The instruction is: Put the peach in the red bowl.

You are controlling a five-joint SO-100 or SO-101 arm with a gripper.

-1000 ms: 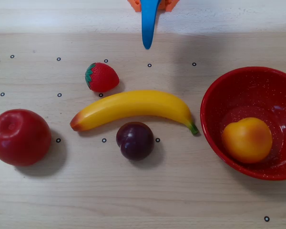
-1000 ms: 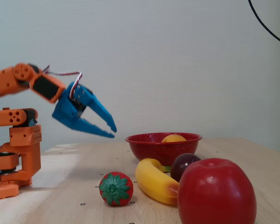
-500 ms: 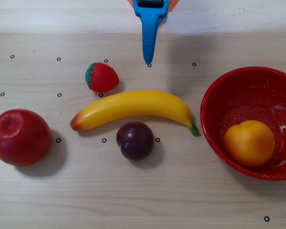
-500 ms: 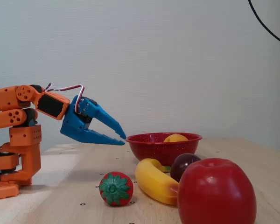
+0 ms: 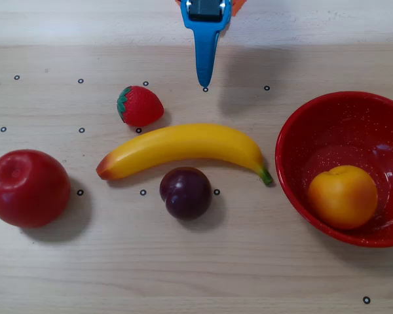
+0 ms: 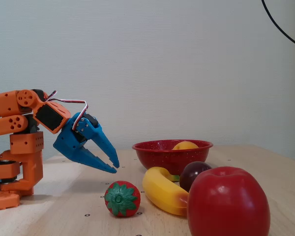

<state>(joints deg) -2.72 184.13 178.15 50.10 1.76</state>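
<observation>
The peach (image 5: 342,196), yellow-orange with a reddish blush, lies inside the red bowl (image 5: 334,121) at the right of the overhead view. In the fixed view only its top (image 6: 185,145) shows above the bowl's rim (image 6: 169,154). My blue gripper (image 5: 205,82) is at the top middle of the overhead view, far from the bowl. In the fixed view it (image 6: 115,168) hangs above the table, pointing down, with its fingertips together and nothing between them.
A strawberry (image 5: 140,106) lies near the gripper tip. A banana (image 5: 183,147) lies across the middle, a dark plum (image 5: 185,192) just in front of it, and a big red apple (image 5: 27,188) at the left. The orange arm base (image 6: 14,162) stands at the left in the fixed view.
</observation>
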